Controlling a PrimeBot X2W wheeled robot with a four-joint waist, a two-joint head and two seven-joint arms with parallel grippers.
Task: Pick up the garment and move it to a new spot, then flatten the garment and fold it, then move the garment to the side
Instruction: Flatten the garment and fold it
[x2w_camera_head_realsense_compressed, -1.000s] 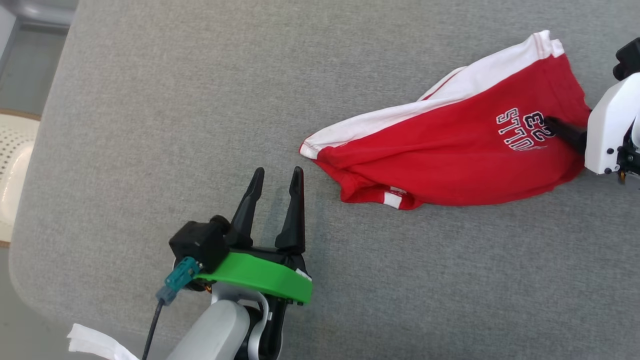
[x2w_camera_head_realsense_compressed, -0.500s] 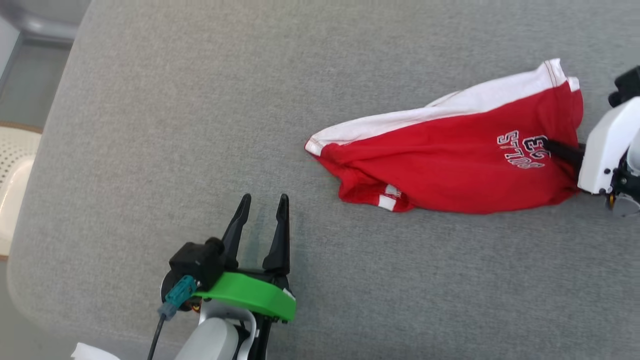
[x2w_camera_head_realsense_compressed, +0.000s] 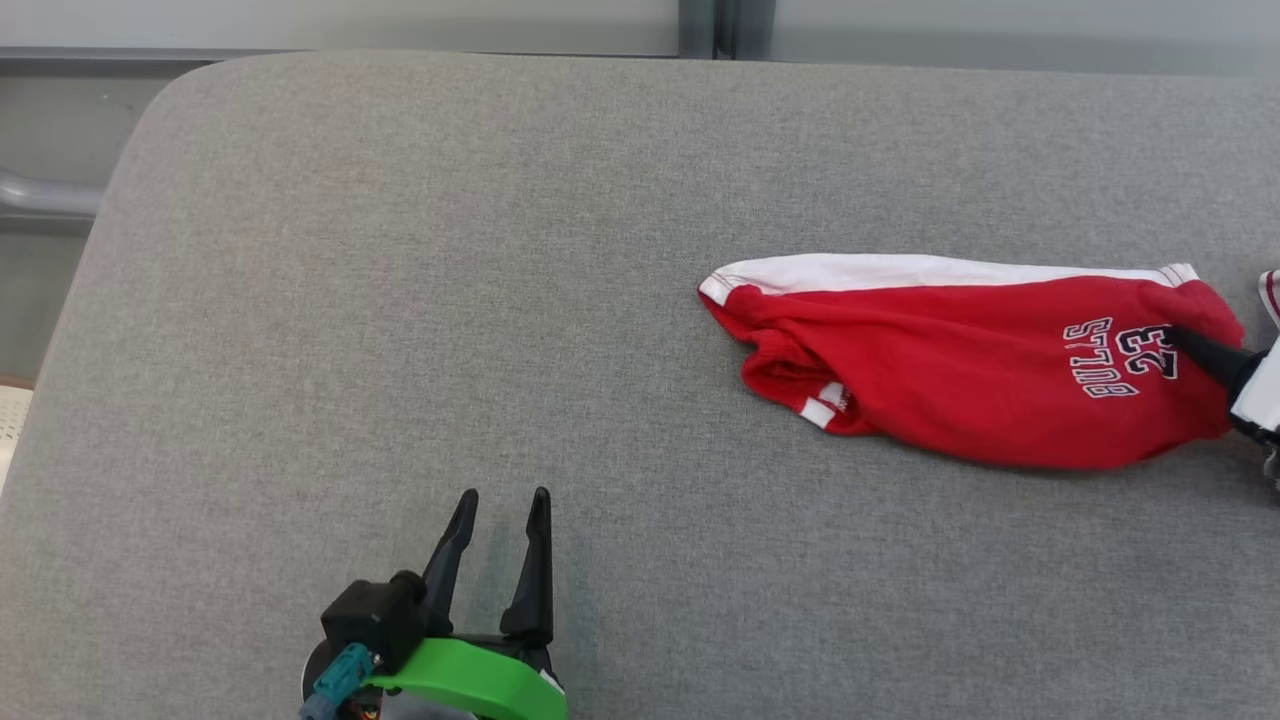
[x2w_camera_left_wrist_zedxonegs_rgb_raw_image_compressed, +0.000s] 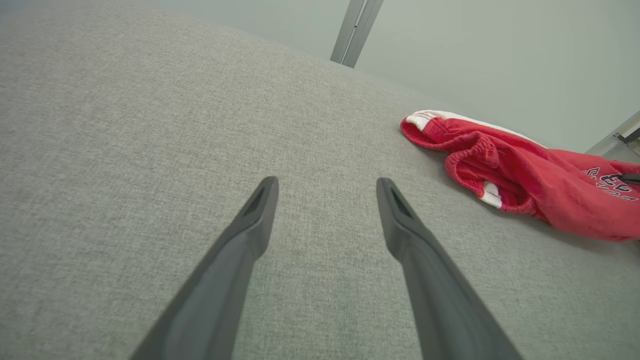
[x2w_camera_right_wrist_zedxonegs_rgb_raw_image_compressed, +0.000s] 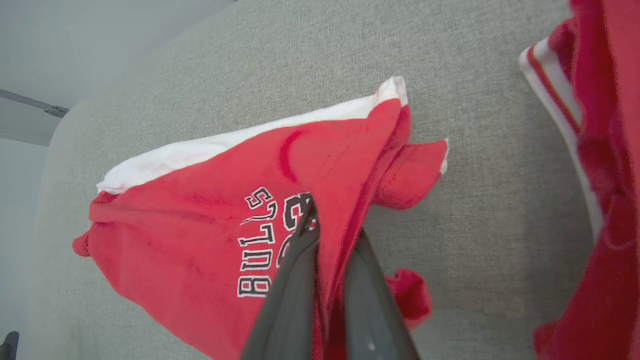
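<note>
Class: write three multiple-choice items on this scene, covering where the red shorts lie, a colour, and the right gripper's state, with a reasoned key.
1. In the head view, on the grey padded surface, the red Bulls shorts lie:
A. left half
B. right half
C. off the near edge

2. The shorts' far-edge band is:
A. white
B. blue
C. yellow

3. The right gripper is:
A. open above the shorts
B. open on bare surface
C. shut on the shorts

Key: 1 B, they lie right of centre; 2 A, a white strip borders them; 3 C, red cloth is pinched between its fingers.
</note>
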